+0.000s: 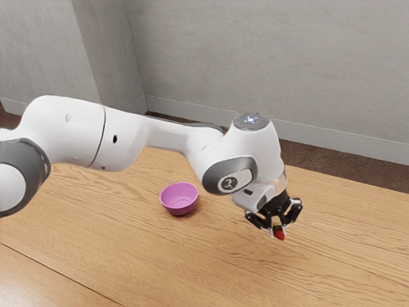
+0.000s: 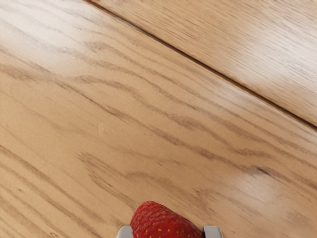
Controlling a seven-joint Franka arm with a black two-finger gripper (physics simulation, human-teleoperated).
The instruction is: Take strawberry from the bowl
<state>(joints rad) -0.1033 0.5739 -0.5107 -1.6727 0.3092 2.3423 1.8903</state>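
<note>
One claw [image 1: 277, 231], exterior view's lower right, pinches one strawberry [image 1: 279, 235]; one bowl [image 1: 179, 201] sits near centre.

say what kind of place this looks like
Probably a simulated, sparsely furnished room: plain grey concrete-like walls, a pale straight baseboard and a long light-brown wooden table.
</note>
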